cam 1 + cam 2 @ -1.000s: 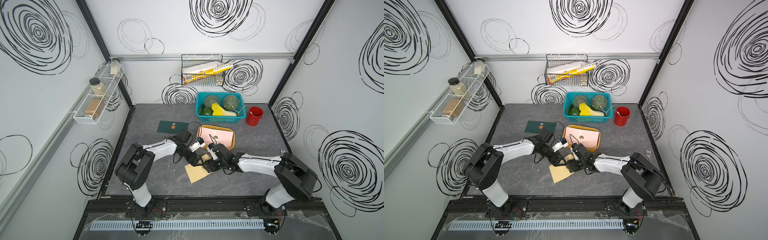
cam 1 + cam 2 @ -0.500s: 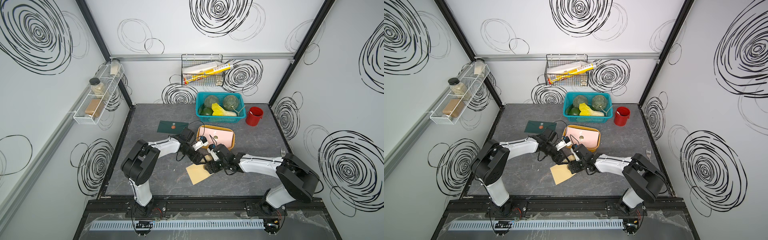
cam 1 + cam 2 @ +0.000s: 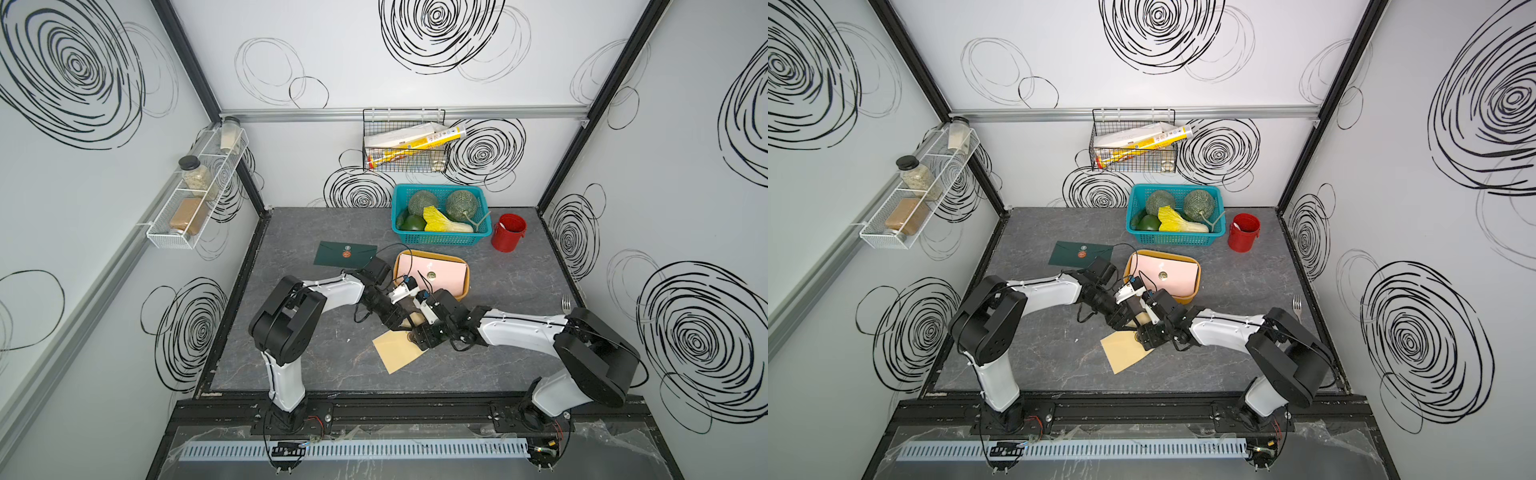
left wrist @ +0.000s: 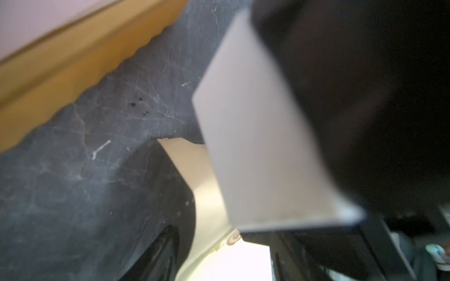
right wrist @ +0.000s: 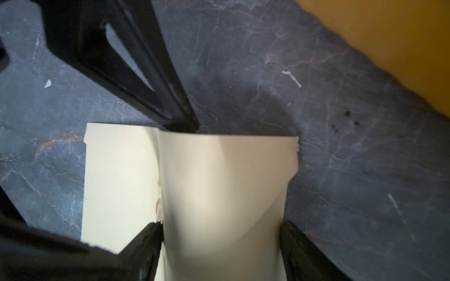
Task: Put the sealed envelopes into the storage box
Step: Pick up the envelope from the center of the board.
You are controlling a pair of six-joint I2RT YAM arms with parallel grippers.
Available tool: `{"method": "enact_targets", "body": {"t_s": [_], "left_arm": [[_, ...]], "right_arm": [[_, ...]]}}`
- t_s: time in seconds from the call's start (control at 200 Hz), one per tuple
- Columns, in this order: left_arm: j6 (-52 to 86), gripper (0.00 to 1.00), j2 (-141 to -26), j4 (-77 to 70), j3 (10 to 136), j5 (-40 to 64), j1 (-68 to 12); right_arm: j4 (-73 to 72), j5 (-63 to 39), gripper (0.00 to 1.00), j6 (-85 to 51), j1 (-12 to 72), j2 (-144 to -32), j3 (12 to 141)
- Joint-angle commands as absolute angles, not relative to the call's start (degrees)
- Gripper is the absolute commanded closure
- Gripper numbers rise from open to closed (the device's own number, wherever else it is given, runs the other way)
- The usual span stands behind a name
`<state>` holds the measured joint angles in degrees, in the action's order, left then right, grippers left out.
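My tan envelope [image 3: 397,353] lies slanted on the table, one end arched up between the fingers of my right gripper [image 5: 220,225] and its far edge touching my left gripper [image 3: 405,320]. Just beyond both, a pink envelope [image 3: 440,276] lies flat, seal up, in the mustard storage box [image 3: 432,254]. A dark green envelope [image 3: 345,254] lies flat farther off my left gripper.

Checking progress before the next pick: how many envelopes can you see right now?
3. A dark green envelope lies beside the storage box, a pink envelope inside it, and a tan envelope in front of it. Others may hide under the pink one.
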<state>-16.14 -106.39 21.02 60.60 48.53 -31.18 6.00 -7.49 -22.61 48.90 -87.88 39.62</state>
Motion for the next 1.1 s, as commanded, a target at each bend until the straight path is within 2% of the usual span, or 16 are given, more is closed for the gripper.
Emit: {"method": "enact_targets", "body": {"t_s": [0.0, 0.085, 0.155, 0.18, 0.215, 0.255, 0.34, 0.461, 0.601, 0.701, 0.786, 0.886, 1.091], "left_arm": [[-18.6, 0.53, -107.4, 25.4, 62.2, 53.1, -32.7], [-19.1, 0.68, -107.8, 26.9, 63.0, 53.7, -32.7], [-18.9, 0.73, -107.7, 27.5, 63.3, 53.7, -32.7], [-18.7, 0.86, -107.4, 27.6, 63.3, 53.6, -32.7], [-18.5, 0.95, -107.0, 27.4, 63.1, 53.4, -32.7], [-18.1, 1.00, -106.5, 27.4, 63.0, 53.1, -32.7], [-17.3, 1.00, -105.5, 27.8, 63.3, 52.3, -32.7], [-16.2, 1.00, -103.5, 31.4, 66.0, 49.0, -32.7], [-13.5, 1.00, -101.7, 36.5, 71.6, 44.4, -32.9], [-12.0, 1.00, -100.4, 40.3, 75.9, 40.9, -33.8], [-10.8, 1.00, -99.0, 43.0, 78.9, 37.1, -34.7], [-8.8, 1.00, -97.6, 46.8, 82.4, 30.3, -36.4], [-6.9, 1.00, -95.0, 50.8, 88.0, 15.1, -36.9]], "right_arm": [[10.9, -6.5, 0.20, -22.9, 48.8, -88.7, 38.2], [11.1, -6.1, 0.20, -22.7, 48.6, -88.7, 38.1], [11.6, -5.4, 0.19, -22.5, 48.4, -88.4, 38.1], [11.6, -5.3, 0.19, -22.5, 48.2, -88.2, 38.1], [11.7, -5.1, 0.19, -22.3, 47.9, -87.9, 38.1], [11.6, -5.2, 0.18, -22.2, 47.5, -87.5, 37.9], [13.4, -5.0, 0.15, -21.7, 46.7, -86.7, 38.4], [22.9, -1.9, 0.00, -20.2, 46.5, -82.4, 42.4], [34.0, 2.4, 0.00, -21.6, 42.6, -71.8, 46.3], [35.1, 5.2, 0.00, -22.2, 35.0, -65.2, 47.4], [32.2, 5.0, 0.00, -22.9, 25.5, -65.3, 48.9], [26.2, 0.7, 0.15, -24.6, 19.5, -71.7, 51.2], [22.9, 0.3, 0.41, -24.5, 18.6, -85.7, 58.3]]}}
